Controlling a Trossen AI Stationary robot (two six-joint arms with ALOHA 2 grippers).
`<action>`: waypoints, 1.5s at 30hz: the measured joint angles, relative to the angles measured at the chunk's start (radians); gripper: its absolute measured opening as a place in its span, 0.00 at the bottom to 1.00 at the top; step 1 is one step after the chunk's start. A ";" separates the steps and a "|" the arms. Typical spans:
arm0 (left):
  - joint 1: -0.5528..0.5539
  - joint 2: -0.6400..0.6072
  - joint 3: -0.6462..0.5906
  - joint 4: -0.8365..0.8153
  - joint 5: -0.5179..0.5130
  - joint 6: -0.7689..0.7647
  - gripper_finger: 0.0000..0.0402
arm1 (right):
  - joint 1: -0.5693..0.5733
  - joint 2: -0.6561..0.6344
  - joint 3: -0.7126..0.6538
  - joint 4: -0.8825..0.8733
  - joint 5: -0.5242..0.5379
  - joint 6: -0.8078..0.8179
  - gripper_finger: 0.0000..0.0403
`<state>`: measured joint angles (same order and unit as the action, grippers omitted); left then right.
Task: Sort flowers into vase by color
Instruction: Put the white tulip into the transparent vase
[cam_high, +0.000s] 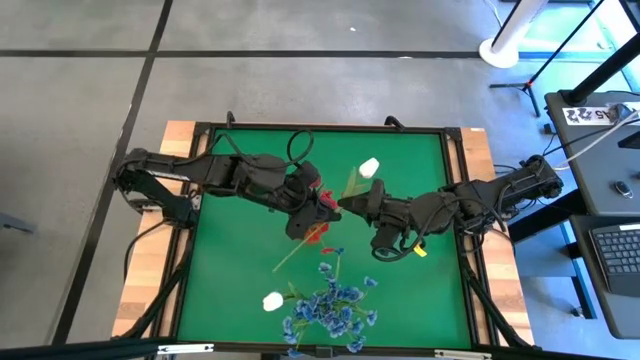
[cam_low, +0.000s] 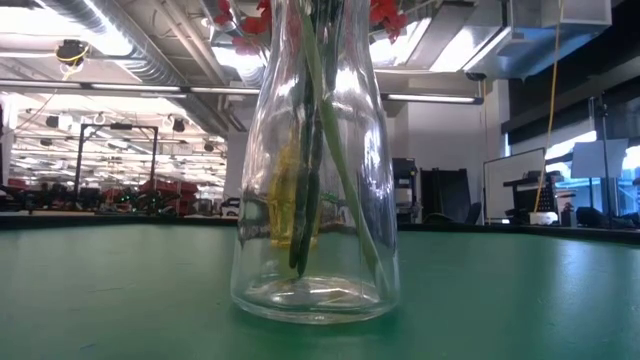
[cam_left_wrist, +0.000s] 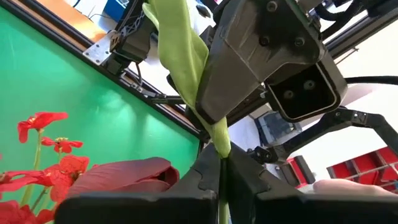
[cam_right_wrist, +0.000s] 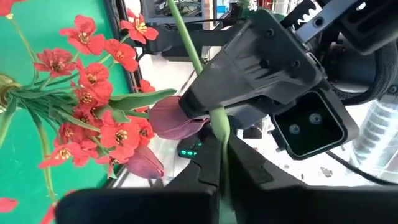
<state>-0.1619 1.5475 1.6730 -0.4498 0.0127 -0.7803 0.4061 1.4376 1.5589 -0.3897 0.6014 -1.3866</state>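
Both grippers meet above the table's middle, shut on one green stem. My left gripper (cam_high: 322, 203) (cam_left_wrist: 222, 163) comes from the left and my right gripper (cam_high: 346, 203) (cam_right_wrist: 221, 158) from the right. A white bud (cam_high: 370, 167) on a green stem reaches toward their meeting point from the far side. Red blossoms (cam_high: 318, 232) (cam_right_wrist: 93, 87) and dark pink buds (cam_right_wrist: 171, 118) sit just below the grippers. In the low view, a clear glass vase (cam_low: 315, 200) holds several stems, with red blossoms at its neck. Blue blossoms (cam_high: 335, 305) and another white bud (cam_high: 272, 300) are near the near edge. My left gripper pinches a green stem with its leaf (cam_left_wrist: 219, 138) between its two fingers, which lie across it. The stem is lifted clear and runs on past the right gripper's housing. My right gripper pinches the same green stem (cam_right_wrist: 217, 127) between its two fingers, across it. It comes level from the table's right and faces the left gripper closely.
The green mat (cam_high: 230, 290) has free room on the left and right of the flowers. Its dark frame (cam_high: 320, 128) and wooden borders (cam_high: 150, 290) surround it. The thin yellowish lower part of the held stem (cam_high: 292, 258) is above the mat near the red blossoms.
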 joint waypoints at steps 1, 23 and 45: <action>0.000 0.000 0.000 -0.004 -0.003 0.001 0.01 | 0.000 0.000 0.000 0.000 0.000 0.012 0.04; 0.012 -0.037 0.000 0.005 -0.113 0.068 0.00 | 0.208 -0.109 0.000 -0.005 -0.002 0.387 0.71; -0.591 -0.088 -0.051 0.216 -0.935 0.600 0.00 | 0.307 -0.385 -0.291 -0.076 -0.225 1.200 0.41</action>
<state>-0.7530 1.4593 1.6216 -0.2339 -0.9221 -0.1802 0.7128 1.0524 1.2683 -0.4657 0.3766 -0.1861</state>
